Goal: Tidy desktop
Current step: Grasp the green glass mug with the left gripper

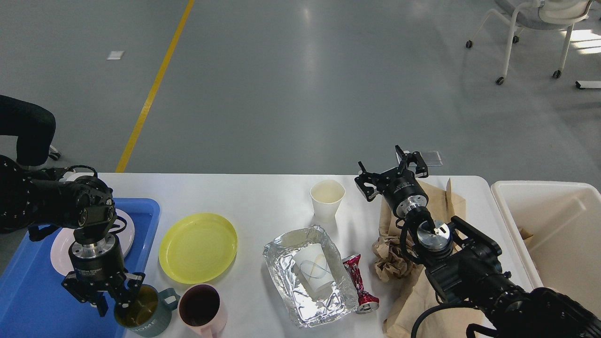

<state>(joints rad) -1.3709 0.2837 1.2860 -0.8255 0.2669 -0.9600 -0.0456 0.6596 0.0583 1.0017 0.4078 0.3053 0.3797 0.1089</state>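
Note:
The white desktop [263, 199] holds a yellow plate [198, 247], a pink mug [202, 307] and a teal mug [141, 315] at its front left. My left gripper [114, 302] points down onto the teal mug's near-left rim, its fingers closed over the rim. A foil tray [286, 256] in the middle holds a tipped paper cup [313, 271]. Beside it lie a crushed red can [360, 284] and crumpled brown paper [390, 260]. An upright paper cup [327, 199] stands further back. My right gripper [392, 172] hovers open and empty above the table's far right.
A blue tray [28, 300] at the left edge carries a pale plate [58, 249]. A cream-white bin [554, 225] stands off the table's right end. A flat brown paper bag [439, 202] lies under my right arm. A wheeled chair [530, 28] stands far back right.

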